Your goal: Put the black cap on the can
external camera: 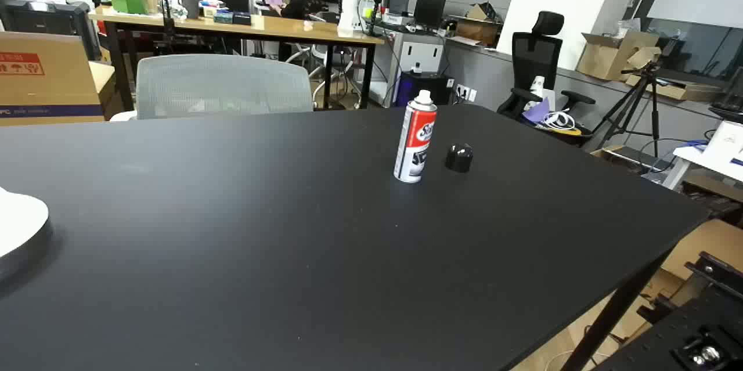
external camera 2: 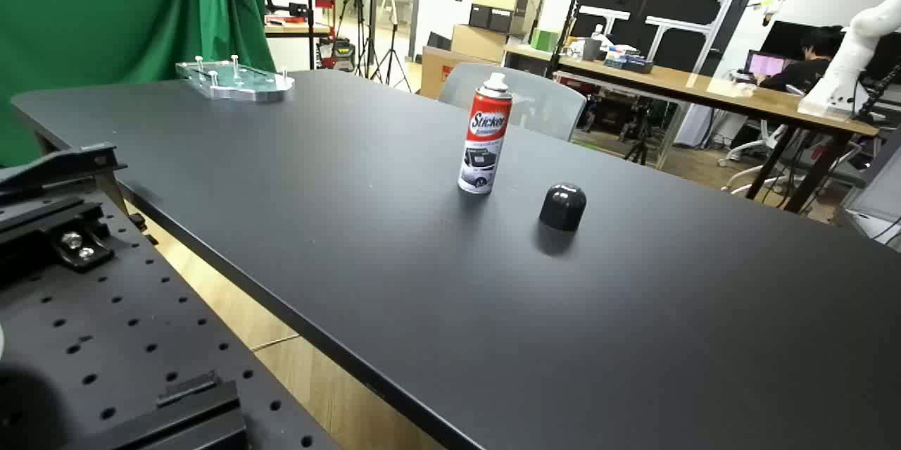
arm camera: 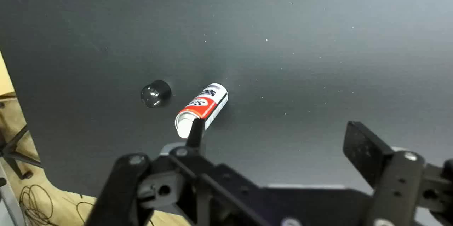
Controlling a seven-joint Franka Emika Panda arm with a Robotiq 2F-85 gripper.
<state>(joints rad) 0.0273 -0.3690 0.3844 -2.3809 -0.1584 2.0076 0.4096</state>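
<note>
The can stands upright on the black table in both exterior views (external camera: 415,139) (external camera 2: 484,140). It has a red, white and dark label and a whitish nozzle top. The black cap sits apart beside it, domed side up, in both exterior views (external camera: 459,158) (external camera 2: 563,207). In the wrist view the cap (arm camera: 156,93) is left of the can (arm camera: 203,104). My gripper (arm camera: 276,124) is open, with nothing between its fingers. It is above the table, and its left finger overlaps the can's top in the picture. The gripper does not show in the exterior views.
The black table (external camera 2: 669,337) carries a clear plate (external camera 2: 236,80) with pegs at its far end. A grey chair (external camera: 223,86) stands behind the table. A white rounded shape (external camera: 20,220) enters at an exterior view's edge. A black perforated mount (external camera 2: 141,344) adjoins the table edge.
</note>
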